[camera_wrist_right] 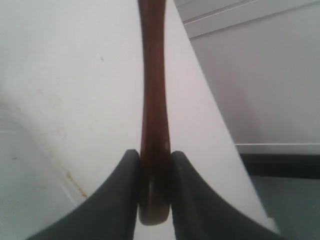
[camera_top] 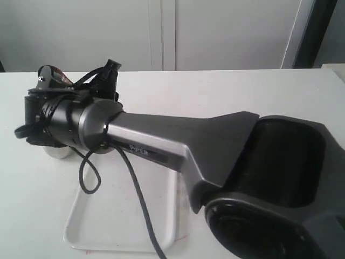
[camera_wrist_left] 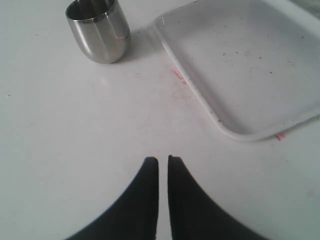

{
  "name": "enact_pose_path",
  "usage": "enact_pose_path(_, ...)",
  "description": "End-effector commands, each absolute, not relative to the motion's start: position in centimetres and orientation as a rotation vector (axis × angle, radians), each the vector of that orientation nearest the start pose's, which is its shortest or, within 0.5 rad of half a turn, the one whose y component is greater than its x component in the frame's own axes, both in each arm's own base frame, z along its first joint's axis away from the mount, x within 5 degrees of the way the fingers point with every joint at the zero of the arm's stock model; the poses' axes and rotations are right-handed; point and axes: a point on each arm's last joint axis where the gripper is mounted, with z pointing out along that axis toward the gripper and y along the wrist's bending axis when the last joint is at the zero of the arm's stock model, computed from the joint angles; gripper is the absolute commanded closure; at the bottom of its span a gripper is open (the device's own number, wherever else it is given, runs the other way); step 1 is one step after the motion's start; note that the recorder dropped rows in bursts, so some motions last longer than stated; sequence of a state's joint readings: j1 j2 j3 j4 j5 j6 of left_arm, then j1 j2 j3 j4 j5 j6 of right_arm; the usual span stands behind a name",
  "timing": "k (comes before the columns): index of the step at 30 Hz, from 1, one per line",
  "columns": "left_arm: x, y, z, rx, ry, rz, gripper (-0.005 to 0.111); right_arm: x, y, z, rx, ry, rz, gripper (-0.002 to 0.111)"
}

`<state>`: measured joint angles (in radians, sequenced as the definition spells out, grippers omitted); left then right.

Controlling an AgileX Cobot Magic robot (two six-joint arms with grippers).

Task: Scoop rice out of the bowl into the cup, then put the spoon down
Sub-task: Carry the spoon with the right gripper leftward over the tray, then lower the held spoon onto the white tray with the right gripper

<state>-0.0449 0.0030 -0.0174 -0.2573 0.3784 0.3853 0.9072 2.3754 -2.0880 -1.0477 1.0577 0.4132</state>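
The right tool [camera_wrist_right: 154, 156] is clenching the dark reddish-brown glossy wooden spoon [camera_wrist_right: 153, 100] by its long slim handle. Its two black jaws are pressing against either side of the wood near the handle's rounded end. The handle is running straight out from the jaws above the white tabletop [camera_wrist_right: 75, 60], and the oval head is lying outside the right wrist view.

The left tool [camera_wrist_left: 163, 162] is facing the tabletop with its jaws together. Only a thin slit is showing between the tips, with nothing sitting in it. Ahead of it, the small rounded shiny steel cup [camera_wrist_left: 99, 30] is standing upright on the tabletop, near one rounded corner of the white rectangular plastic tray [camera_wrist_left: 250, 65] but apart from it. Only part of the cup's rim is showing, so its contents cannot be told. The tray is lying flat and carrying a few faint specks, and a reddish smear [camera_wrist_left: 179, 77] is marking the tabletop by its rim.

In the exterior view a dark grey robot arm [camera_top: 178, 140] is stretching from the lower right across the tray toward the left, its black wrist blocking whatever is sitting beneath it.
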Motion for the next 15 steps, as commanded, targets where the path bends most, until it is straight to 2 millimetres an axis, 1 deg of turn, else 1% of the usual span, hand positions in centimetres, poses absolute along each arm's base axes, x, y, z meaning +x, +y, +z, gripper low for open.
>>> enact_pose_path(1,5.2,-1.1,18.4,0.236,1.824,-0.023,0.092,35.3,36.0,25.1,-0.811,2.182,-0.471,0.108)
enact_pose_path(4,5.2,-1.1,18.4,0.236,1.824,-0.023,0.092,33.7,35.6,27.3,-0.74,2.313,-0.301,0.108)
enact_pose_path(5,5.2,-1.1,18.4,0.236,1.824,-0.023,0.092,32.8,35.2,28.4,-0.708,2.381,-0.218,0.108)
enact_pose_path(6,5.2,-1.1,18.4,0.236,1.824,-0.023,0.092,32.3,35.1,29.0,-0.694,2.414,-0.187,0.108)
enact_pose_path(7,5.2,-1.1,18.4,0.236,1.824,-0.023,0.092,31.6,34.7,30.0,-0.674,2.461,-0.139,0.108)
enact_pose_path(10,5.2,-1.1,18.4,0.236,1.824,-0.023,0.092,30.2,34.3,32.3,-0.644,2.492,0.017,0.108)
enact_pose_path(11,5.2,-1.1,18.4,0.236,1.824,-0.023,0.092,29.6,34.3,33.0,-0.613,2.521,0.101,0.108)
enact_pose_path(13,5.2,-1.1,18.4,0.236,1.824,-0.023,0.092,28.7,34.3,34.1,-0.483,2.579,0.248,0.108)
enact_pose_path(15,5.2,-1.1,18.4,0.236,1.824,-0.023,0.092,28.2,34.1,34.8,-0.435,2.597,0.31,0.108)
